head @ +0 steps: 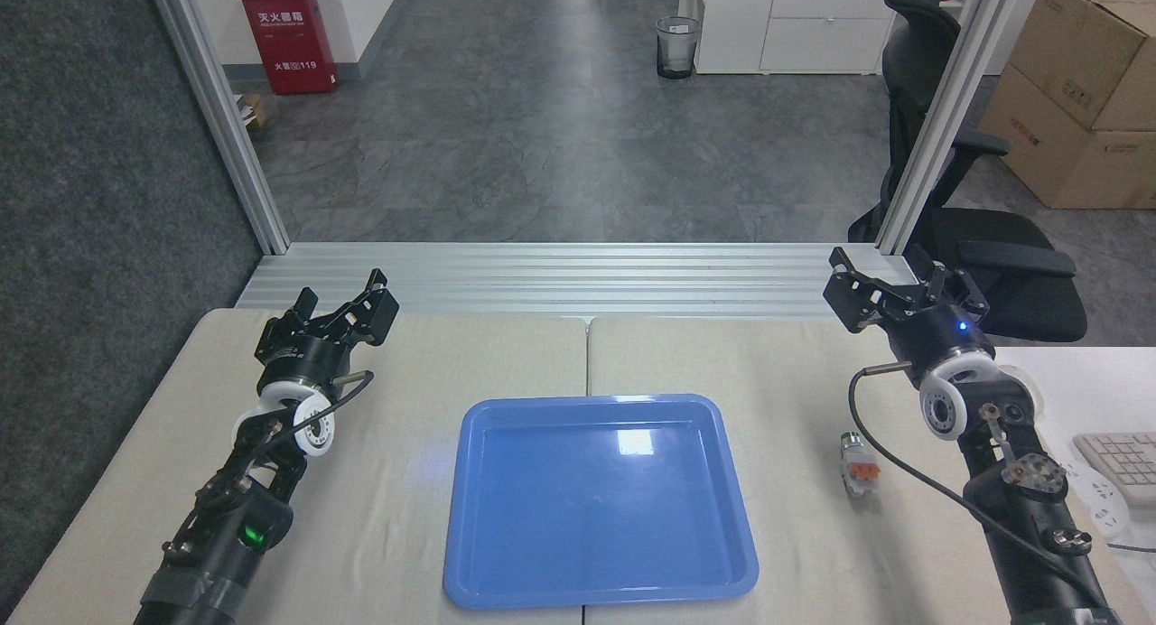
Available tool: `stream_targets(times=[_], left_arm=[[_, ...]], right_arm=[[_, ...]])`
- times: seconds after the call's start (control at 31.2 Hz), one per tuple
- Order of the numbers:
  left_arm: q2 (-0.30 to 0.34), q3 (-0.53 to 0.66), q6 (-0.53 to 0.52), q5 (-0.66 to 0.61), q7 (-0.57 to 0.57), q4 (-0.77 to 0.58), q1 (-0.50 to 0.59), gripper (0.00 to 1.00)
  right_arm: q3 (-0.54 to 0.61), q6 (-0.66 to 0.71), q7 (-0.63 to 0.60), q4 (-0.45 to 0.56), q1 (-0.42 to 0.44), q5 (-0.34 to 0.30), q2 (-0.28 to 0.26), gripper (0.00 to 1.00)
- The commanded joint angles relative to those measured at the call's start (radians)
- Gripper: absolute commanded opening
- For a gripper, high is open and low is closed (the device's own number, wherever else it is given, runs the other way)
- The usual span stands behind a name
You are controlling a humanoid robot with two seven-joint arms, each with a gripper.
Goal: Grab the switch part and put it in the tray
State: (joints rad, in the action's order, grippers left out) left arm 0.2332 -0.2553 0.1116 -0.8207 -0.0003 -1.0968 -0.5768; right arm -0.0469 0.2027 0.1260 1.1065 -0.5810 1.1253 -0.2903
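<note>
The switch [857, 467] lies on the table [397, 480], just beside the tray [600, 499] at its 3 o'clock, not touching it. Its long axis runs 12 to 6, round cap toward 12, orange piece mid-body. Any print on it is too small to read. A red cabinet [287, 34] at 11 o'clock reads "119". Left gripper [348, 302] and right gripper [890, 277] hover spread and empty. A black cable partly crosses the right arm.
</note>
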Motion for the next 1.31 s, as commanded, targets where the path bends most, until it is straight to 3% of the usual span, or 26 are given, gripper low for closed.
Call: stream_targets(times=[0.0,1.28], left_arm=[[0.002,-0.001,0.002,-0.001,0.000,0.000,0.000,1.00],[0.000,0.001,-0.001,0.000,0.000,0.000,0.000,1.00]], right_arm=[[0.015,-0.006,-0.002,-0.019,-0.006,-0.007,-0.012,0.98],[0.018,0.000,0.001,-0.011,-0.008,-0.010,-0.021,0.98]])
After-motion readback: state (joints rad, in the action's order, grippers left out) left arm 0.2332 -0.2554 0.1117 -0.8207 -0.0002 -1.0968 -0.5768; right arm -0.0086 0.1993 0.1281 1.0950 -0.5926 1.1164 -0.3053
